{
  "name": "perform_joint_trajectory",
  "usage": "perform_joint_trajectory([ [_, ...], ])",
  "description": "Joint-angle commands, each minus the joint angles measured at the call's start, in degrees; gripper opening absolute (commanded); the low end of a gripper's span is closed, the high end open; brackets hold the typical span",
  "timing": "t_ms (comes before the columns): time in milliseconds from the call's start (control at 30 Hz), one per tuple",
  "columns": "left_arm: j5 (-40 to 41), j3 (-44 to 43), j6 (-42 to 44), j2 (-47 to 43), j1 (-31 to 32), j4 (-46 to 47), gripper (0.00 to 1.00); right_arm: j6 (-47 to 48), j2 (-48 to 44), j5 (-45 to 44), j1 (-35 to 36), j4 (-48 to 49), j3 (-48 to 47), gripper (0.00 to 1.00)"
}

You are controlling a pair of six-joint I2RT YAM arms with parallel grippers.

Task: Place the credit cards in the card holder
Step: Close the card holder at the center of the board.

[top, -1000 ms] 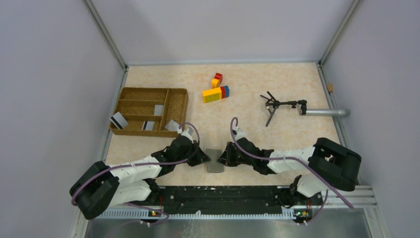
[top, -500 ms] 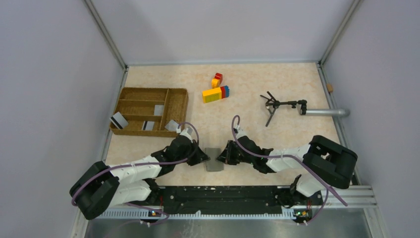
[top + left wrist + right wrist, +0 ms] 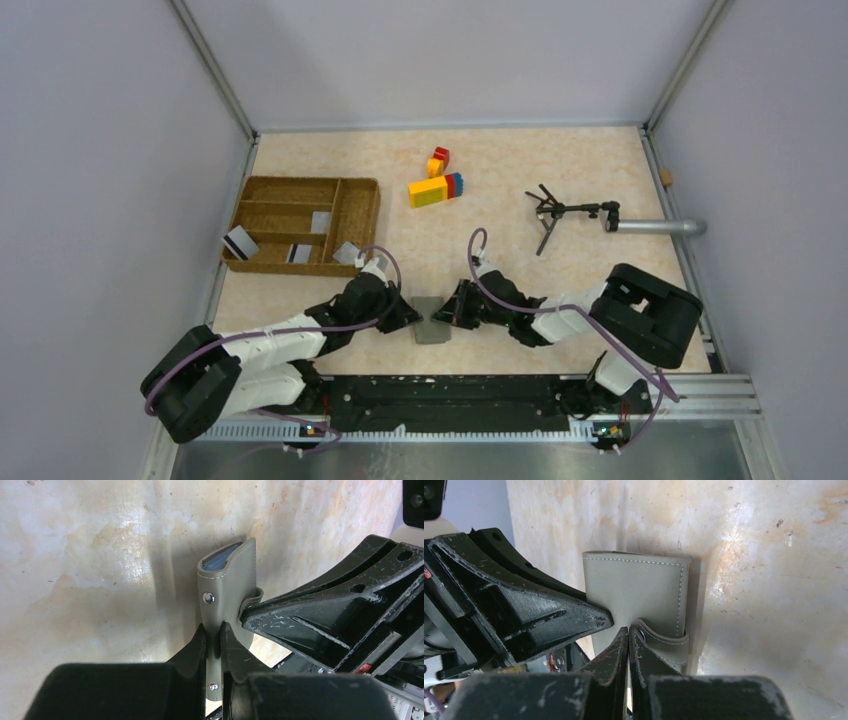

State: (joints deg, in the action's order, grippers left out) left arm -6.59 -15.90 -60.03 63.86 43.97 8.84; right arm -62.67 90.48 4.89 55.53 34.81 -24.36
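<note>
The card holder [image 3: 434, 322], a flat grey wallet, sits between my two grippers near the table's front edge. My left gripper [image 3: 412, 318] is shut on its edge: in the left wrist view the holder [image 3: 227, 587] stands edge-up between the fingers [image 3: 213, 627], a blue-grey lining showing at its far end. My right gripper [image 3: 629, 630] is shut, with its tips pressed against the holder's [image 3: 636, 587] snap strap [image 3: 664, 642], which curls round one finger. Several credit cards [image 3: 238, 242] [image 3: 321, 221] [image 3: 348, 253] lie in and against the wicker tray.
The brown wicker tray [image 3: 300, 182] stands at the left. Coloured toy blocks [image 3: 436, 187] lie at the back centre. A black tripod [image 3: 560, 212] and a silver tube [image 3: 660, 227] lie at the right. Grey walls close in the table.
My right arm has folded in leftward, its gripper edging up along the card holder. The holder has shifted slightly away from the front edge. The left arm has hardly moved.
</note>
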Motion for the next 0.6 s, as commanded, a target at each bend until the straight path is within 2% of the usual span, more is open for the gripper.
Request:
perform_joint_trajectory([
  [0,-2.3,-0.5,2.2,-0.7,0.8,-2.8,0.0,0.6,4.0,-5.1,-2.6,-6.3,3.3,0.0],
  [233,-1.3,-1.3,3.1,-0.3,0.7,-3.9,0.0,4.8,1.3,-0.3,-2.8,-6.1,0.5,0.0],
  [267,-1.2,-1.8,3.6,-0.2,0.6,-4.5,0.03,6.2,0.0,0.5,-2.9,-7.1,-0.4,0.0],
  [300,-1.2,-2.5,4.1,-0.2,0.5,-5.3,0.09,7.5,-1.3,1.1,-2.9,-8.4,-1.5,0.01],
  [400,-0.7,-5.2,7.0,-0.5,-0.1,-9.3,0.28,11.9,-5.4,2.3,-2.8,-14.4,-5.3,0.12],
  [433,-0.4,-6.1,8.0,-0.9,-0.3,-11.2,0.37,13.2,-6.8,2.5,-2.8,-16.2,-6.5,0.18],
  [500,0.3,-7.9,10.2,-2.6,-1.0,-14.2,0.61,15.3,-10.0,2.2,-2.8,-20.8,-8.5,0.3],
  [567,0.9,-9.5,12.1,-4.3,-2.0,-17.0,0.76,17.2,-12.7,1.1,-2.8,-24.8,-10.5,0.44],
])
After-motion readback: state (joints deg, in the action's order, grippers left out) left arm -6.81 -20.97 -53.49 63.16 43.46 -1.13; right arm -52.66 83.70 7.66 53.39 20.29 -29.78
